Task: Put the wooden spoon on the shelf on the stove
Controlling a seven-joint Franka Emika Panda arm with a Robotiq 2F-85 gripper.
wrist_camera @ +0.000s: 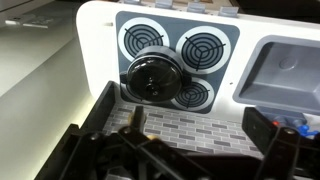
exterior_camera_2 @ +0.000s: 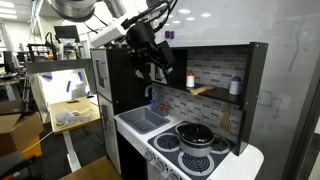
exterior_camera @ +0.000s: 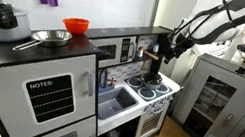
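The wooden spoon [exterior_camera_2: 204, 90] lies on the shelf [exterior_camera_2: 215, 96] in the brick-tiled alcove above the toy stove [exterior_camera_2: 190, 150]. In an exterior view it shows as a brown shape [exterior_camera: 150, 55] next to the gripper. My gripper [exterior_camera_2: 160, 70] hangs in front of the alcove, to the side of the spoon and above the stove [exterior_camera: 159, 89]. In the wrist view its fingers [wrist_camera: 198, 121] are spread wide with only brick backsplash between them. They are open and empty. A bit of the spoon shows in the wrist view, by the left finger.
A black lidded pot [wrist_camera: 152, 77] sits on a stove burner, seen in both exterior views [exterior_camera: 150, 83] [exterior_camera_2: 197, 133]. A sink [wrist_camera: 290, 65] lies beside the stove. A bottle [exterior_camera_2: 235, 87] stands on the shelf. A red bowl [exterior_camera: 75, 26] and a pan [exterior_camera: 50, 36] sit on the cabinet top.
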